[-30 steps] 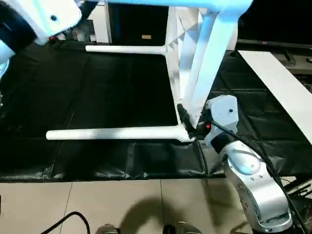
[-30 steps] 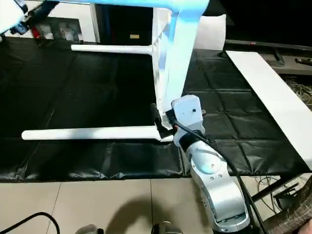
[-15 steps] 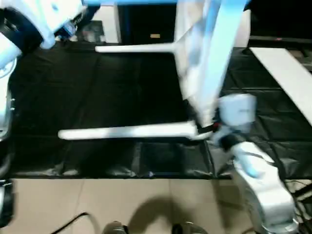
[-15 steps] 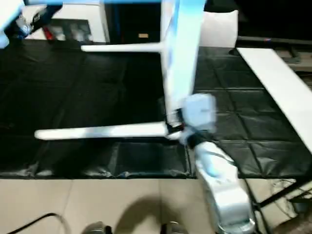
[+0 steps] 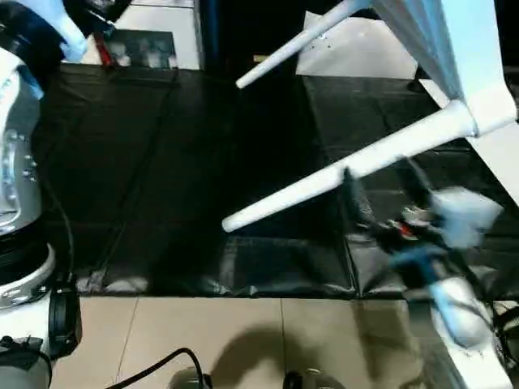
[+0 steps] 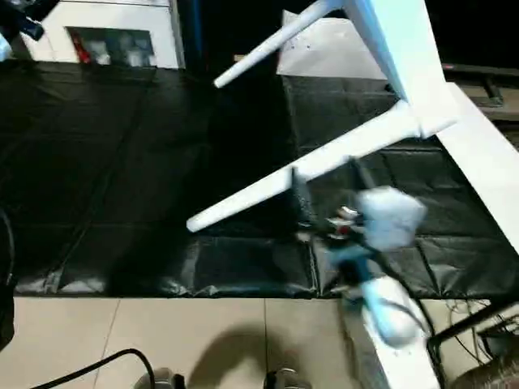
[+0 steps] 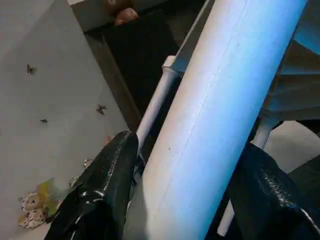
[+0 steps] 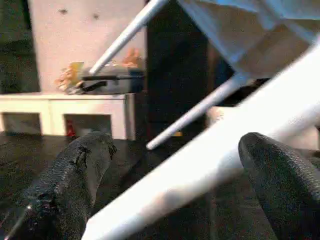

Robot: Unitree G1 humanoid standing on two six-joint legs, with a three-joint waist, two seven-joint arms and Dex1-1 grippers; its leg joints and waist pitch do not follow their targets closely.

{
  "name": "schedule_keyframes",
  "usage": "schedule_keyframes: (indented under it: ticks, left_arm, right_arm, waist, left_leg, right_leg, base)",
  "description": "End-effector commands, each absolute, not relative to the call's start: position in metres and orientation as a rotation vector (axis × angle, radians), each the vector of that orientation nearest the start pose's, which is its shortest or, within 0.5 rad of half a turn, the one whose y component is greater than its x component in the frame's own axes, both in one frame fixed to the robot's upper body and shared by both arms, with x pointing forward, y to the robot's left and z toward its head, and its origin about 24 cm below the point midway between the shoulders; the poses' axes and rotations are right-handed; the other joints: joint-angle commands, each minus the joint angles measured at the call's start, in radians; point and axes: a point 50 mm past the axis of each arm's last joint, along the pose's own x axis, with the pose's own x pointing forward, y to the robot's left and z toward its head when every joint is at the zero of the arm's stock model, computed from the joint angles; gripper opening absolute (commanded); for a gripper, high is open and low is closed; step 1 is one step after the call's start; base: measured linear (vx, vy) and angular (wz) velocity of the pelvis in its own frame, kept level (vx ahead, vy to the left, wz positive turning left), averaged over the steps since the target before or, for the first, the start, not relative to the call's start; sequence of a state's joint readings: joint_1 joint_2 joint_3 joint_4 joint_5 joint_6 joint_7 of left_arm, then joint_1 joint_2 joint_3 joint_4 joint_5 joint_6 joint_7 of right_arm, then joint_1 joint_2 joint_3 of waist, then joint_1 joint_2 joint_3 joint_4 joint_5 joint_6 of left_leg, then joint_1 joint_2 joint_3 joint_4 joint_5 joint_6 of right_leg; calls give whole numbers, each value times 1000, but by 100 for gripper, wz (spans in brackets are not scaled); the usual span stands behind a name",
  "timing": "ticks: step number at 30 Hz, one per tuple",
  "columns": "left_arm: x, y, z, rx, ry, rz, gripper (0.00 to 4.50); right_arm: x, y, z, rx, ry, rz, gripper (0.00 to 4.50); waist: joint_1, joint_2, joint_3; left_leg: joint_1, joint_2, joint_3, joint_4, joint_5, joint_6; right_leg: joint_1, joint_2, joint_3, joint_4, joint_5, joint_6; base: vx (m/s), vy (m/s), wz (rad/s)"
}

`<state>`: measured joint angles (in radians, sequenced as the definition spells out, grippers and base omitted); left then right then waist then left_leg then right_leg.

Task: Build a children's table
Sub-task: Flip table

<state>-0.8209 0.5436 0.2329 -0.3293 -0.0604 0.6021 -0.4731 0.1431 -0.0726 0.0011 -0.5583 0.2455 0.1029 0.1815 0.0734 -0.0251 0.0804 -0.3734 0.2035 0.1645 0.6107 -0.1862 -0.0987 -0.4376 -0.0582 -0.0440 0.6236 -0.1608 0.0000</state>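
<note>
Above the black mat (image 5: 162, 162), left fingers (image 7: 107, 185) pinching a leg (image 7: 220, 120), right fingers (image 8: 75, 185) spread.

Smooth white plastic table legs (image 5: 324, 182) tilt over a wrinkled, glossy black sheet on the work table (gripper fingers (image 8: 75, 175) look grainy black rubber).

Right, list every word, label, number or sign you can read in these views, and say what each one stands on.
None can be read.
Small yellowish tag on the dark cabinet front: too small and blurred to read.
Items behind the white cabinet glass doors: any print on them is blurred.
Table leg, tabletop and black mat: no print visible.
</note>
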Motion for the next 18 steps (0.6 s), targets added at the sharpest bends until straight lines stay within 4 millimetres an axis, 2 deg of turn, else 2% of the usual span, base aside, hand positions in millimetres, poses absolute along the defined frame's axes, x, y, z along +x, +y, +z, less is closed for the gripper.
schedule_keyframes:
  ticks: [1, 3, 5, 6, 8, 9, 11, 12, 14, 15, 16, 17, 18]
  left_arm:
    - [282, 213, 337, 395, -581, -151, 248]
    - [282, 215, 337, 382, -574, -132, 247]
    - [282, 216, 338, 376, -576, -133, 247]
    - [282, 216, 338, 371, -581, -139, 247]
    - [282, 215, 338, 369, -582, -146, 247]
    - [282, 215, 338, 369, -582, -146, 247]
    - [282, 215, 338, 365, -582, -147, 247]
    - [282, 215, 335, 360, -579, -153, 247]
    - [282, 214, 332, 347, -575, -165, 247]
    - [282, 214, 331, 339, -576, -168, 247]
    - [282, 214, 329, 324, -577, -174, 247]
    - [281, 215, 327, 311, -581, -181, 247]
    - [281, 215, 325, 299, -581, -186, 247]
  right_arm:
    - [208, -158, 131, 154, -339, 200, 450]
    - [205, -160, 126, 163, -327, 198, 450]
    - [205, -160, 123, 171, -310, 201, 450]
    - [209, -161, 118, 209, -276, 186, 450]
    - [221, -161, 112, 276, -215, 176, 450]
    - [221, -161, 112, 276, -215, 176, 450]
    - [225, -161, 112, 297, -215, 183, 450]
    - [240, -158, 113, 356, -212, 222, 450]
    - [255, -155, 112, 431, -202, 257, 450]
    - [260, -154, 112, 434, -200, 268, 450]
    - [266, -153, 112, 430, -202, 293, 450]
    - [270, -151, 115, 439, -207, 318, 450]
    - [273, -149, 119, 447, -220, 346, 450]
  waist:
    - [-4, -3, -63]
    - [-6, 1, -61]
    - [-10, -2, -59]
    - [-12, 0, -58]
    - [-19, -1, -58]
    - [-19, -2, -58]
    - [-19, -1, -60]
    - [-20, -2, -61]
    - [-23, -6, -64]
    - [-22, -3, -64]
    - [-22, -8, -64]
    - [-18, -5, -66]
    - [-16, -6, -68]
  left_leg:
    - [-3, -2, -2, -75, -254, -5]
    - [-2, -2, -2, -75, -253, -5]
    - [-2, -5, -1, -74, -267, -2]
    - [-1, -6, -2, -74, -273, -1]
    - [-1, -7, -6, -74, -285, -2]
    - [0, -8, -5, -73, -284, -2]
    - [1, -6, -4, -72, -272, -1]
    - [1, -6, -5, -73, -266, -1]
    - [0, -5, -4, -71, -248, -2]
    - [2, -4, -4, -70, -244, -2]
    - [-3, -3, -2, -71, -223, -2]
    - [-1, -2, -2, -70, -213, -3]
    - [-3, 0, 0, -70, -184, 0]
  right_leg:
    - [54, -47, 34, -88, -396, -46]
    - [53, -47, 34, -90, -413, -39]
    - [51, -47, 32, -98, -472, -20]
    - [49, -46, 31, -100, -488, -17]
    - [48, -45, 28, -102, -516, -14]
    - [47, -45, 28, -103, -516, -13]
    - [46, -46, 30, -102, -498, -17]
    - [48, -46, 29, -98, -478, -26]
    - [49, -46, 29, -93, -437, -50]
    - [48, -48, 30, -89, -422, -58]
    - [53, -47, 32, -87, -391, -68]
    - [54, -48, 33, -82, -368, -78]
    - [57, -47, 34, -78, -315, -95]
  base:
    - [0, 0, 0]
    - [0, 0, 0]
    - [0, 0, 0]
    - [0, 0, 0]
    - [0, 0, 0]
    - [0, 0, 0]
    - [0, 0, 0]
    - [0, 0, 0]
    - [0, 0, 0]
    - [0, 0, 0]
    - [0, 0, 0]
    - [0, 0, 0]
    - [0, 0, 0]
